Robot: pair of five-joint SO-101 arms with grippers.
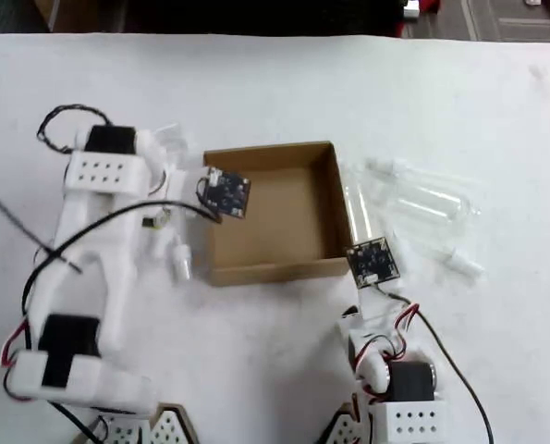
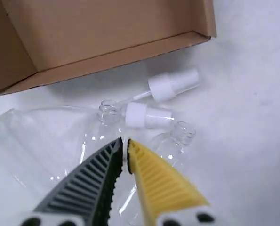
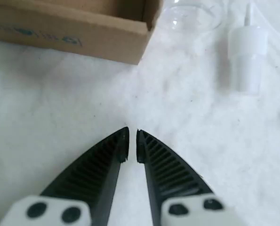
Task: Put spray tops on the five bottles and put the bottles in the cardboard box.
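Bottles (image 2: 108,112) lie uncapped left of the box (image 2: 107,47) — left gripper (image 2: 125,147) and right gripper (image 3: 132,141), near-shut and empty, must open wide for a spray top (image 2: 170,85).

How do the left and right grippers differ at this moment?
The left gripper has one yellow and one dark finger; the right gripper has two black fingers. The left gripper sits over clear bottles and spray tops; the right gripper is over bare table. Both are shut and near the cardboard box.
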